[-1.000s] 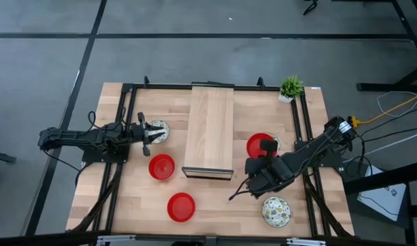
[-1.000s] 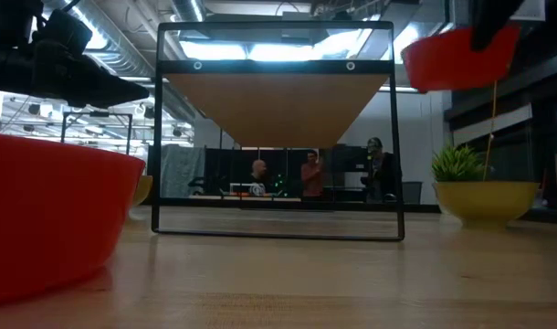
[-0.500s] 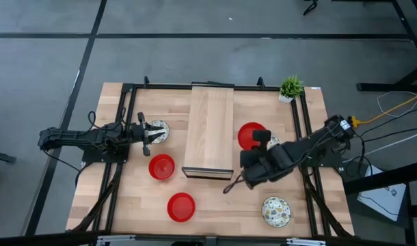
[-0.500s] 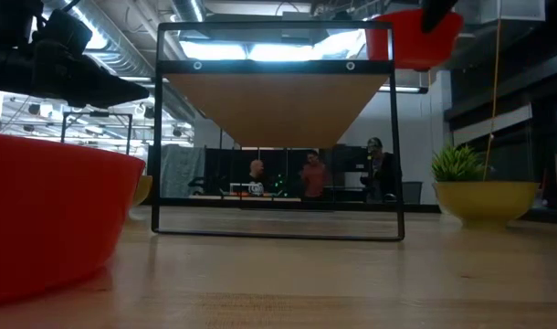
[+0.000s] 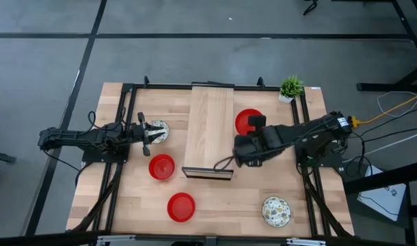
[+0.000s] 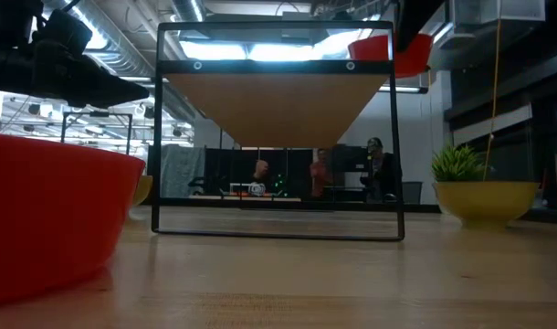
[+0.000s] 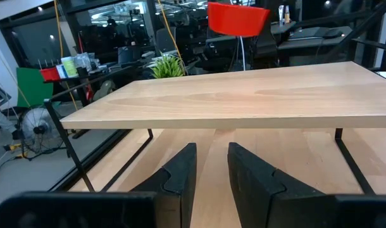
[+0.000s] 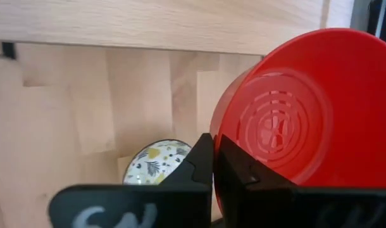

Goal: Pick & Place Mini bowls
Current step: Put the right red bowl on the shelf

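right gripper: the right gripper (image 5: 258,122) is pinched tight on the rim of a red bowl (image 5: 247,121), held up in the air just beside the right edge of the raised wooden shelf (image 5: 211,116); in the right wrist view the fingers (image 8: 205,166) clamp the rim with the bowl's open inside facing the camera

step in hand: looks to me like carrying that bowl over to set it on the shelf; just my read from the task

how to do it well: I'd keep it high enough to clear the shelf edge, then level the bowl before letting go, since it hangs tilted from one rim point and could flop or roll

watch out: there's a patterned bowl (image 8: 156,161) on the table right under the carry path; a drop here lands on it

left gripper: the left gripper (image 5: 145,132) waits at the table's left side, fingers (image 7: 179,174) parted with nothing between them, next to another patterned bowl (image 5: 158,130)

rest of the bowls: two red ones (image 5: 161,166) sit on the table front-left; one more patterned one (image 5: 275,210) front-right; the plant (image 5: 290,87) is off in the back corner, not part of this
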Controlling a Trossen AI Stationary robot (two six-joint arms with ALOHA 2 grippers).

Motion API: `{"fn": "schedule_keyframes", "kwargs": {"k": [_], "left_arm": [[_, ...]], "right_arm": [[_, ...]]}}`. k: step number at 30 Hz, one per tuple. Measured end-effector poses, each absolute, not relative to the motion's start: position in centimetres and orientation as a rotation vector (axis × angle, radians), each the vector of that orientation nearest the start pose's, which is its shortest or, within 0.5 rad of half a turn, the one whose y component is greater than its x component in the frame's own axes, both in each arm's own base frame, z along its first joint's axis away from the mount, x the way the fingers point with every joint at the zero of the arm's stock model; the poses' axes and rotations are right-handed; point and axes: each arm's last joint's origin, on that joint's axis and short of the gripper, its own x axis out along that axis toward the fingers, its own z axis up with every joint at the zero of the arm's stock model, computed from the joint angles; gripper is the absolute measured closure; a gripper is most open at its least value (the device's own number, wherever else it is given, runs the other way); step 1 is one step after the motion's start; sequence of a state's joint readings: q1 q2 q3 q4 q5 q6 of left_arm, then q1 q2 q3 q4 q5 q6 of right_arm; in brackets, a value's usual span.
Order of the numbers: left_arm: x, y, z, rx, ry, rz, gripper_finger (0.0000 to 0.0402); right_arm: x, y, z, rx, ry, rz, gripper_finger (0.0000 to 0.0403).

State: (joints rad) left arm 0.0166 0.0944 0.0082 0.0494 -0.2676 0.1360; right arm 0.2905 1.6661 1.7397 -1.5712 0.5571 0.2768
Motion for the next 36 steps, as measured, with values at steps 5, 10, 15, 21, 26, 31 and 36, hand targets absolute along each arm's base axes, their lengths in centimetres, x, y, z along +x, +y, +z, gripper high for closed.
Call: {"fn": "schedule_keyframes", "kwargs": {"k": [5, 10, 15, 21, 26, 31, 36], "left_arm": [[10.2, 0.9, 16.4, 0.139, 0.056, 0.282, 0.0316], [10.2, 0.9, 16.4, 0.139, 0.056, 0.281, 0.0316], [10.2, 0.9, 16.4, 0.14, 0.056, 0.281, 0.0316], [10.2, 0.9, 16.4, 0.139, 0.056, 0.282, 0.0316], [10.2, 0.9, 16.4, 0.139, 0.056, 0.282, 0.0316], [10.2, 0.9, 16.4, 0.14, 0.056, 0.282, 0.0316], [10.2, 0.9, 16.4, 0.14, 0.056, 0.281, 0.0316]], "right_arm": [[28.8, 5.2, 35.2, -0.375, 1.333, -0.424, 0.0397], [29.1, 2.9, 35.2, -0.323, 1.366, -0.456, 0.0397], [29.4, 0.7, 35.1, -0.259, 1.38, -0.481, 0.0397], [30.3, -1.6, 35.2, -0.17, 1.317, -0.48, 0.0397], [31.2, -3.3, 35.4, -0.121, 1.24, -0.435, 0.0397], [31.8, -4.9, 35.6, -0.041, 1.171, -0.396, 0.0397], [32.4, -5.8, 35.9, 0.004, 1.093, -0.318, 0.0397]]}}
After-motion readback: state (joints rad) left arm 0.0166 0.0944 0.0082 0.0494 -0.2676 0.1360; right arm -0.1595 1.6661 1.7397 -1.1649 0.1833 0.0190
